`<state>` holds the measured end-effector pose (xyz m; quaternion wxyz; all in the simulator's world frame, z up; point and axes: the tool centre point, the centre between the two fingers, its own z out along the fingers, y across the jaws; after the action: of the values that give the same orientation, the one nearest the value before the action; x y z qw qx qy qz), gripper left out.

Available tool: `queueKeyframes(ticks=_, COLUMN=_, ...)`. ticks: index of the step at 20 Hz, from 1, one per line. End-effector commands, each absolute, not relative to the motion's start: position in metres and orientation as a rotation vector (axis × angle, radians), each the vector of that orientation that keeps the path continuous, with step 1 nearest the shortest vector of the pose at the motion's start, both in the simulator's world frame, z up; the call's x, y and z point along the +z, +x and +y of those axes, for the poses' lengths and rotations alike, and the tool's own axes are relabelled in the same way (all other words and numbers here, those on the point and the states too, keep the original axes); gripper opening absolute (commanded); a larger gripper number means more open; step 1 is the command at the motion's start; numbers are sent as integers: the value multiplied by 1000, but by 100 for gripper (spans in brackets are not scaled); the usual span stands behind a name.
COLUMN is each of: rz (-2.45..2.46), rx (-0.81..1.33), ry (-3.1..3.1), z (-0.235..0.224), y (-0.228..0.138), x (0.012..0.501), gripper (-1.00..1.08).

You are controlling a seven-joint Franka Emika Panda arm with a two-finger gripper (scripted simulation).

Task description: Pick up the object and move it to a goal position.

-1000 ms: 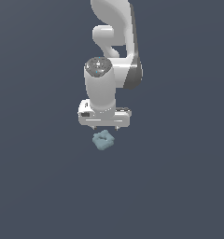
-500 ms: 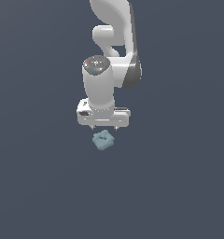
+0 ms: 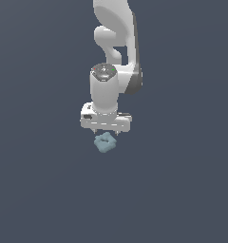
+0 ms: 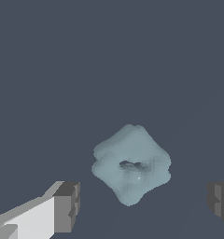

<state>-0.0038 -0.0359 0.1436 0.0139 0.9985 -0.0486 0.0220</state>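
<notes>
While the gripper point(image 3: 105, 135) hangs above, jaws spread wide and empty, the object point(image 4: 131, 164) apparently untouched between fingertips point(image 4: 67, 207).

The object point(image 3: 105, 143) is a small pale blue-grey blob, matte and lumpy, roughly squarish with rounded corners and a dark dimple at its centre. In the wrist view it point(image 4: 131, 164) sits turned like a diamond, one corner pointing toward the camera's near edge, flat on the plain dark grey surface. In the exterior view it lies near the middle of the scene, untilted as far as can be told, with its dimple facing up.
</notes>
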Motion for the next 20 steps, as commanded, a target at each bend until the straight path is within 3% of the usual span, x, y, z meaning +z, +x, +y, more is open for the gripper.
queueKeyframes(ticks=1, rz=-164, rx=91, ry=3088, z=-37, y=-7, x=134, gripper=108)
queueKeyframes(ticks=20, rz=-212, rx=353, ry=2940, z=-37, y=-52, x=64, gripper=108)
